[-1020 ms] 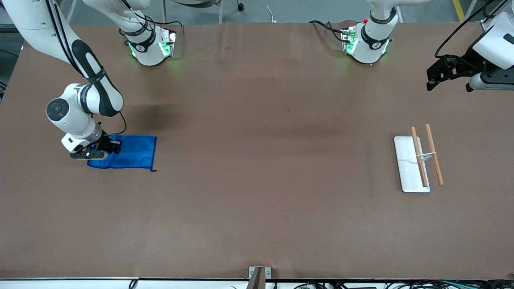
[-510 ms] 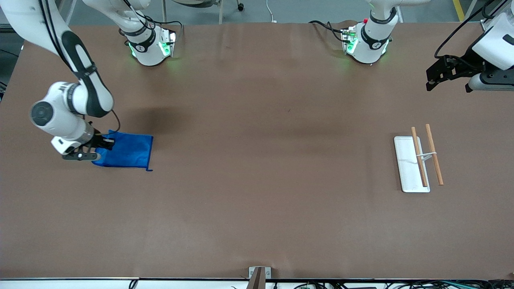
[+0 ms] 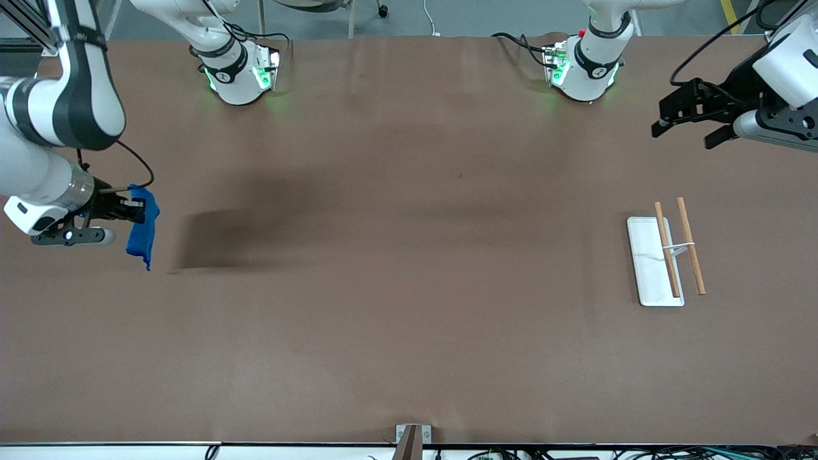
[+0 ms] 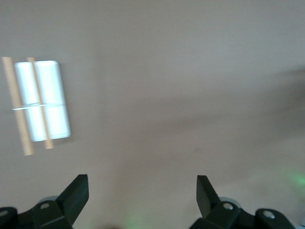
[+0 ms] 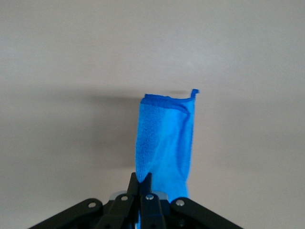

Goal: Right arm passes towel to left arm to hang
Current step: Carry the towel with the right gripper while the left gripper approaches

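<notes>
The royal-blue towel [image 3: 142,231] hangs in the air from my right gripper [image 3: 135,209], which is shut on its upper edge above the right arm's end of the table. In the right wrist view the towel [image 5: 166,138] hangs down from the closed fingers [image 5: 143,180], with its small tag at the lower corner. My left gripper [image 3: 684,116] is open and empty, raised over the left arm's end of the table. In the left wrist view its fingertips [image 4: 80,187] stand wide apart around the gripper's middle [image 4: 142,188].
A white tray [image 3: 645,268] with two wooden rods [image 3: 691,254] lies on the brown table toward the left arm's end; it also shows in the left wrist view [image 4: 50,105]. The towel's shadow lies on the table beside it.
My right gripper has lifted the towel off the table and moved toward the right arm's end; the towel now hangs folded. My left gripper has shifted slightly toward the table's middle.
</notes>
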`<state>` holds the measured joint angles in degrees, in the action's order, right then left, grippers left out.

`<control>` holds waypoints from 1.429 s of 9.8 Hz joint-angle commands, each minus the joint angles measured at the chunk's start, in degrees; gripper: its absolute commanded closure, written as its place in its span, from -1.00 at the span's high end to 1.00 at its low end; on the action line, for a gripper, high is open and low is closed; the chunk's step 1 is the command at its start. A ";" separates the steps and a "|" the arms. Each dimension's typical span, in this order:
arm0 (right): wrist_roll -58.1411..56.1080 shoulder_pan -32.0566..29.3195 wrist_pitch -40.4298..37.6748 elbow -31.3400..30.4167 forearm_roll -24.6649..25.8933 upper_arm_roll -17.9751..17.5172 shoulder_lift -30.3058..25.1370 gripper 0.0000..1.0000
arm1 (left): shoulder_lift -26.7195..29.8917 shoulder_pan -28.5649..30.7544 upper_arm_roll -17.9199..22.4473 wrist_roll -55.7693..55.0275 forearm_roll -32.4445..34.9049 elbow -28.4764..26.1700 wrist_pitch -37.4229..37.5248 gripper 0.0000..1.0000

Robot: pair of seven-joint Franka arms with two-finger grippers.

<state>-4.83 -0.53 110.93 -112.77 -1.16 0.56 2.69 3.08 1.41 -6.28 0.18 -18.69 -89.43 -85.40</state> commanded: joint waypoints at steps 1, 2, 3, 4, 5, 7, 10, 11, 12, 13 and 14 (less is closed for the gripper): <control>5.43 0.00 -2.64 3.06 -8.72 -6.16 -0.84 -1.00 | -6.13 1.57 -0.04 1.67 -11.66 -0.21 -0.55 1.00; 7.19 0.26 -1.87 3.52 -15.47 -9.14 -0.75 -1.00 | -8.60 1.49 -0.04 2.89 -17.20 -0.21 -1.60 1.00; 9.47 0.27 -1.34 5.17 -21.54 -11.61 -0.75 -1.00 | -11.49 1.40 -0.04 6.55 -21.78 -0.56 -3.36 1.00; 12.10 0.44 -1.24 7.63 -25.69 -14.42 -0.49 -1.00 | -14.39 1.31 -0.04 11.29 -26.35 -0.83 -4.94 1.00; 13.69 0.62 -0.89 9.30 -28.52 -16.62 -0.31 -1.00 | -17.55 1.31 -0.13 15.42 -33.10 -1.26 -5.13 1.00; 15.55 0.97 2.43 9.50 -38.43 -19.96 0.12 -1.00 | -21.87 0.96 -0.39 20.37 -44.62 -3.63 -5.22 1.00; 21.35 2.20 10.68 9.50 -50.38 -26.37 2.40 -1.00 | -23.73 -1.75 -1.80 22.66 -58.26 -10.65 -5.22 1.00; 21.36 2.29 13.93 9.41 -57.48 -28.75 2.67 -1.00 | -24.35 -3.42 -1.98 24.76 -62.48 -13.02 -5.22 1.00; 21.36 2.29 15.79 9.50 -61.47 -30.34 2.94 -1.00 | -24.88 -4.39 -1.98 26.96 -66.26 -15.39 -5.22 1.00; 21.36 2.29 17.20 9.58 -67.25 -31.40 3.29 -1.00 | -25.93 -4.75 -2.07 30.37 -68.47 -17.42 -5.22 1.00; 21.36 2.37 19.65 9.59 -71.48 -32.80 3.73 -1.00 | -26.89 -4.40 -3.72 32.41 -70.76 -19.18 -5.04 1.00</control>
<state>15.58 2.27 128.56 -103.88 -67.81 -30.54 5.56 -22.16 -3.61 -8.71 28.57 -86.93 -105.22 -89.93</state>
